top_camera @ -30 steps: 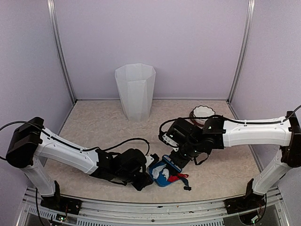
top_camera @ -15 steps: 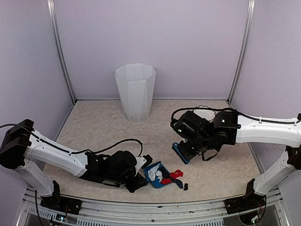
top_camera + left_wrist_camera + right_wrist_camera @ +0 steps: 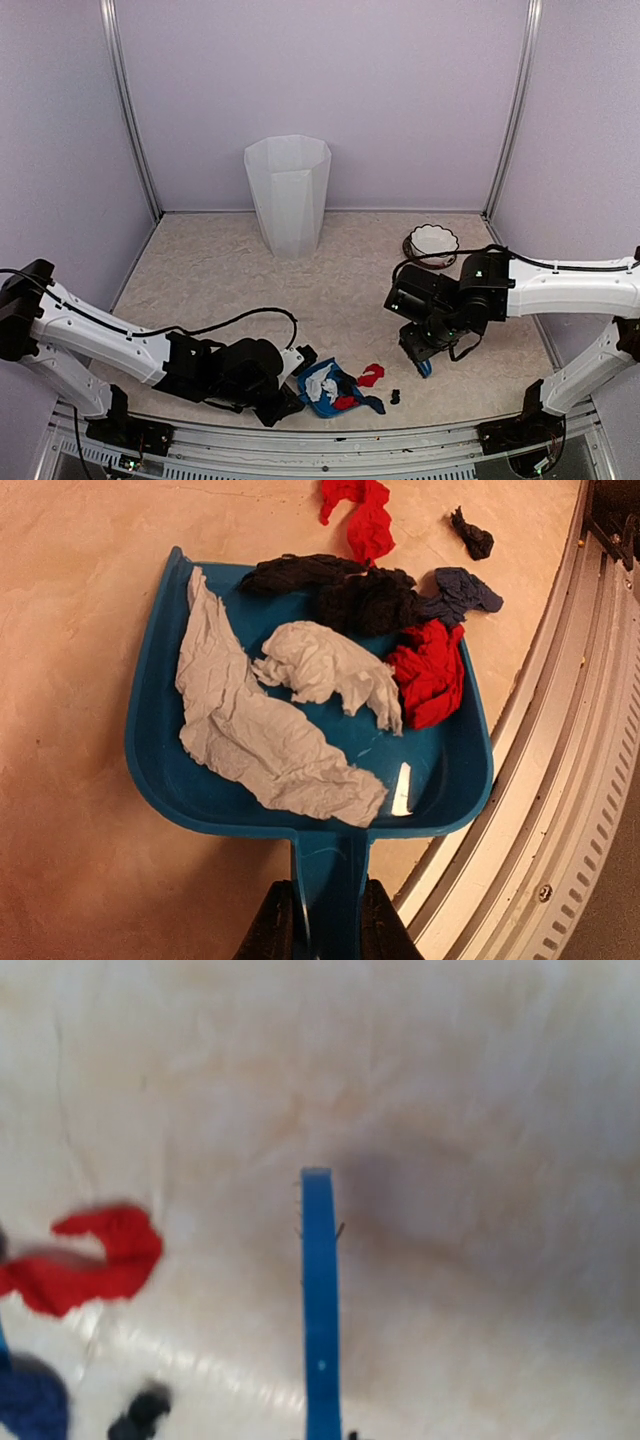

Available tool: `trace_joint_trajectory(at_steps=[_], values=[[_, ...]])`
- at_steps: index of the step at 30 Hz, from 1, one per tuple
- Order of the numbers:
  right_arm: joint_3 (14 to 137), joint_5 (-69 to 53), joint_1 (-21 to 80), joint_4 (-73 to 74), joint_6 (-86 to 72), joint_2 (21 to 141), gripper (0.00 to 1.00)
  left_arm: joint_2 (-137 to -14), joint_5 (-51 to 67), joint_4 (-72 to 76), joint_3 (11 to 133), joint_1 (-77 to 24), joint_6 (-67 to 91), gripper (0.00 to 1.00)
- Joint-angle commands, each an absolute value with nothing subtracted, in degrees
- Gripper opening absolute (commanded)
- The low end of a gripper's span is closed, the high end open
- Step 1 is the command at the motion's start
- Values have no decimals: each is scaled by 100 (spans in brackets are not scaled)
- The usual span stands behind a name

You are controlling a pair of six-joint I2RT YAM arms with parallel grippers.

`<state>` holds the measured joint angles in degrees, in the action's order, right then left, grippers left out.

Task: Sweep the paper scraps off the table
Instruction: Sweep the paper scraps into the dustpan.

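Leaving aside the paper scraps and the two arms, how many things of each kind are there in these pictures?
Bin: 1
Bowl: 1
Dustpan: 1
Brush: 1
Plate: 1
Total: 5

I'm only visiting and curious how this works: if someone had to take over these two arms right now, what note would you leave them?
Left gripper: shut on the handle of the dustpan, which rests on the table near the front edge.
Right gripper: shut on the brush, held to the right of the pan and apart from it.
Done: most paper scraps lie in the pan.
Left: a red scrap and a small black one lie on the table just beyond the pan's mouth. Sweep them in, then probably empty the pan into the white bin.
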<state>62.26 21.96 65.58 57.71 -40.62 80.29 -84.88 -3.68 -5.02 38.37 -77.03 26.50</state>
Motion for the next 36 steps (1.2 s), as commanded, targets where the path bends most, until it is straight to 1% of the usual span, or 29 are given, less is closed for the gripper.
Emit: trace_joint_trajectory(at_steps=[1,8,14,25,36], values=[[6019,1575,6680,5874,-4665,7762,0,-8384,-448,-824,3856,-7811,2777,0],[5896,1107,6876,5388,-5260,7792,0,-8521,-332,-708,3923,-7813,2731,0],[5972,1036,6933,4858,-5460,8109,0,-8697,-321,-583,3981,-7815,2725,0],[6799,1179,7071,4487,-5237,8887,0,-8859,-307,-315,3877,-7647,2810,0],[7461,1065,7197,4322,-4873,9388,0,-8872,-269,180,3570,-7306,2897,0]])
